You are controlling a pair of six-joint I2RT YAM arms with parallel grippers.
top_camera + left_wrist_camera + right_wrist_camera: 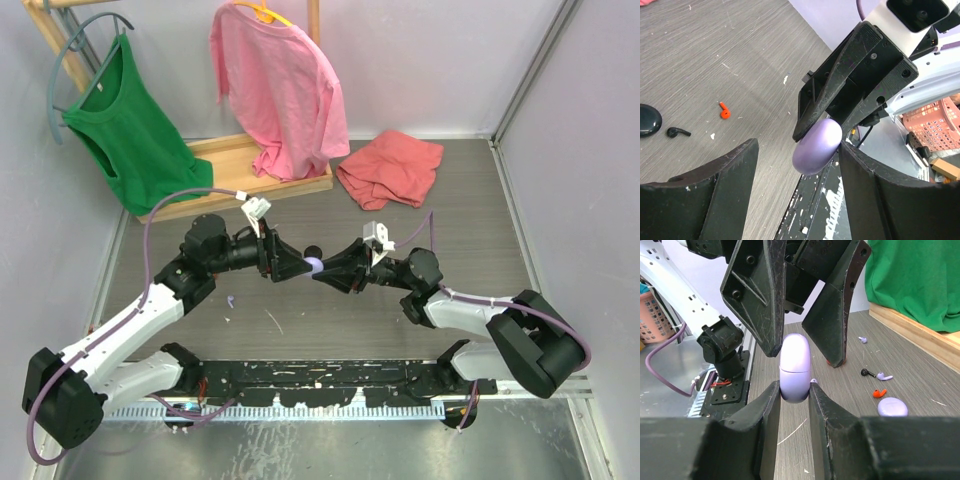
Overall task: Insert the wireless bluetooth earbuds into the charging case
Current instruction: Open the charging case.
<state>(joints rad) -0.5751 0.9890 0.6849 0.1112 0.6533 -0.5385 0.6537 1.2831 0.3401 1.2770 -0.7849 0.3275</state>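
Midair, case btwn right jaws

The charging case in my right gripper is smooth lavender plastic with a soft sheen. My fingers are matt black plastic, scuffed with pale scratches. The table is matt grey with a fine wood grain. The black earbud looks glossy. Far left, the green T-shirt is soft cloth and its rack is pale bare wood.
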